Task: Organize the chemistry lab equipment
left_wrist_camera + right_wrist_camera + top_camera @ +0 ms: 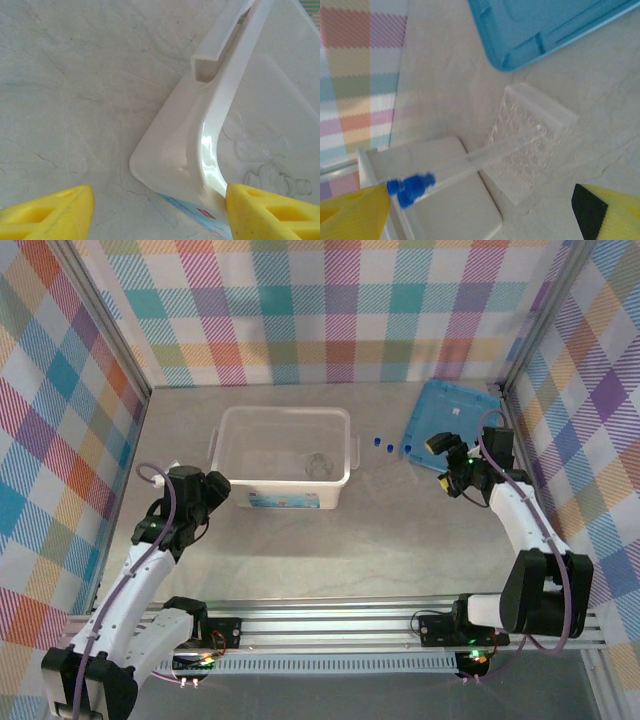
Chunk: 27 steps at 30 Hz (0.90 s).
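Plaid walls around a grey table (400,540). Translucent plastic box (285,412) sits mid-table with clear glassware (320,466) inside. Flat blue lid (455,415) is in the right rear corner. Left end effector (214,486) is spread, fingers either side of the box's near-left corner, not clamping it. Right end effector (442,462) is spread wide and holds nothing, just in front of the lid. Blue-capped tubes (410,187) lie between box and lid, by a clear dimpled plate (530,145).

A robot test cell: plaid walls (320,310), aluminium frame (350,618), grey tabletop (330,550).
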{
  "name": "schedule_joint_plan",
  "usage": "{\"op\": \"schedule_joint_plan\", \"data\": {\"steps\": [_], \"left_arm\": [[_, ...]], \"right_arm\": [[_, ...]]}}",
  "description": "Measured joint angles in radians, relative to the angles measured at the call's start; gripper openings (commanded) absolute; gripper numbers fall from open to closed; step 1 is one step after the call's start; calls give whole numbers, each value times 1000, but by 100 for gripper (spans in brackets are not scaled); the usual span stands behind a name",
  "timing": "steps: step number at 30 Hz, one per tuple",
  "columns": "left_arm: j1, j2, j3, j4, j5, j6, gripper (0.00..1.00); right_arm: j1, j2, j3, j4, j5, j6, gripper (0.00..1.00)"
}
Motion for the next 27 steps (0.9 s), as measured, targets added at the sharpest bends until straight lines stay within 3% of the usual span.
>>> {"op": "schedule_joint_plan", "data": {"steps": [11, 22, 27], "left_arm": [[0, 5, 13, -11, -9, 21, 69], [-11, 6, 99, -2, -35, 134, 70], [-14, 8, 129, 4, -44, 173, 70]], "right_arm": [[-13, 198, -2, 148, 35, 82, 94], [-14, 412, 1, 342, 37, 213, 93], [-14, 432, 3, 391, 41, 264, 93]]}}
